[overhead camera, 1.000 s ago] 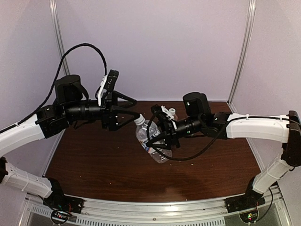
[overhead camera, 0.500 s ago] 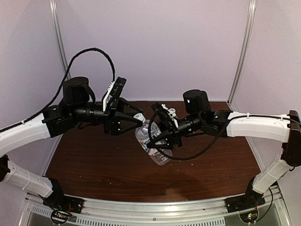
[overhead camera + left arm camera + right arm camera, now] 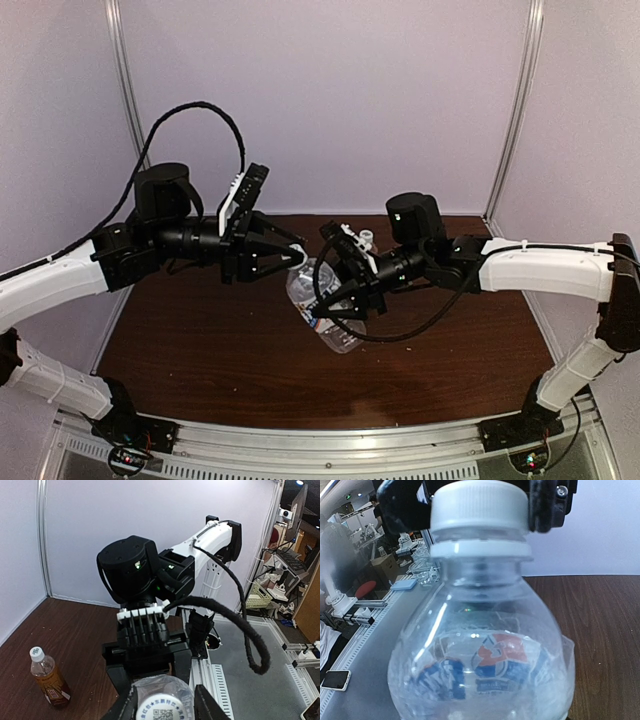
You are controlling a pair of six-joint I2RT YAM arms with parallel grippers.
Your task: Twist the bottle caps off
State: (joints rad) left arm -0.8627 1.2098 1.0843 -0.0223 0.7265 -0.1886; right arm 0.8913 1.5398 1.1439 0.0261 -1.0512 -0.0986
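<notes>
A clear bottle (image 3: 303, 285) with a white-blue label hangs tilted above the table, its neck pointing left. My right gripper (image 3: 338, 300) is shut on its body, which fills the right wrist view (image 3: 480, 650) and hides that gripper's fingers. My left gripper (image 3: 293, 256) is shut on the bottle's white cap (image 3: 161, 706), with a black finger (image 3: 547, 505) pressed to each side of the cap (image 3: 479, 505). The amber bottle (image 3: 48, 677) with a red-yellow label stands upright on the table at the back, its white cap (image 3: 36, 653) on; in the top view only that cap (image 3: 366, 238) shows.
The dark wooden table (image 3: 200, 340) is walled in by pale panels with metal posts (image 3: 128, 90) at the back corners. A metal rail (image 3: 330, 440) with both arm bases runs along the near edge. A black cable (image 3: 190, 110) loops above the left arm.
My left gripper's jaws have closed in from wide apart onto the clear bottle's cap, after its wrist turned and shifted slightly right. The right gripper and bottle have barely moved.
</notes>
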